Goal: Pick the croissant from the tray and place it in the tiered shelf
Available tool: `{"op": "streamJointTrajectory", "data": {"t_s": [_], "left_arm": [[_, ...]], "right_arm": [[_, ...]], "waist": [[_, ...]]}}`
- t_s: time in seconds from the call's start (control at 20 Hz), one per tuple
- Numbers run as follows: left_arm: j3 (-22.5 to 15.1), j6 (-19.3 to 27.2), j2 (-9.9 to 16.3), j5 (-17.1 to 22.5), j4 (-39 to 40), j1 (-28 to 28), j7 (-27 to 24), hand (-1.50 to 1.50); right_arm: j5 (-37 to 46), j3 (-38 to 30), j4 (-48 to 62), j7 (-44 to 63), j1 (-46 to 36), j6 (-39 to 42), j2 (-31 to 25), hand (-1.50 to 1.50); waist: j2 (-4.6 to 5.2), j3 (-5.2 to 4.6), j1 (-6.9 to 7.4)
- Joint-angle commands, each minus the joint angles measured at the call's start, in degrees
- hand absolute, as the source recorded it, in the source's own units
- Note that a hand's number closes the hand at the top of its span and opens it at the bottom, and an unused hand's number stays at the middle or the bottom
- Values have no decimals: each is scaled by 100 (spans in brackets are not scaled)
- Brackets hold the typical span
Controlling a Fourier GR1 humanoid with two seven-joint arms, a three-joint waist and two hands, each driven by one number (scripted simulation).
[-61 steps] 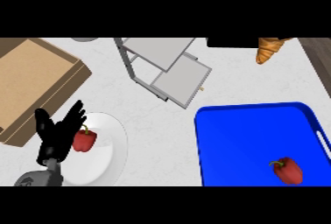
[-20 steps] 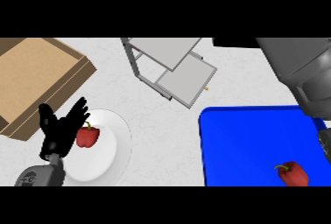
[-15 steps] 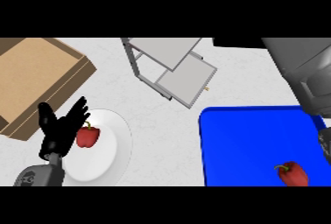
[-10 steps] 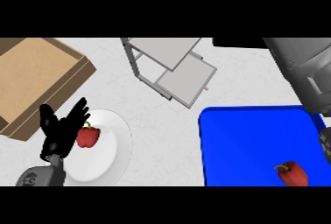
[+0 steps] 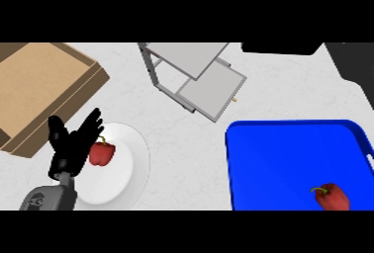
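Single head view, steep down onto tabletop (image 5: 182, 133).
Close range; tiered shelf (image 5: 194, 79) at 12 o'clock, blue tray (image 5: 292, 163) at 4, white plate (image 5: 120, 170) at 8.

A white plate (image 5: 125, 163) at near left carries a red bell pepper (image 5: 101, 152). A cardboard box (image 5: 40, 91) sits far left on the pale surface (image 5: 182, 143).

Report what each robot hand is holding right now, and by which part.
Nothing visibly held. The left robot hand rests open, fingers up, beside the red pepper on the white plate. The right robot hand is out of view.
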Motion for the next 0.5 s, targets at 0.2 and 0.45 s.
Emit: {"op": "streamJointTrajectory", "data": {"t_s": [0.2, 0.45], "left_arm": [[-120, -64, -47, 4, -87, -61, 240, 0], [-31, -50, -50, -8, -20, 0, -37, 0]], "right_arm": [[-217, -319, -14, 478, 52, -917, -642, -150], [-458, -608, 48, 692, 369, -910, -1352, -150]], "waist": [[89, -16, 156], [134, -12, 157]]}}
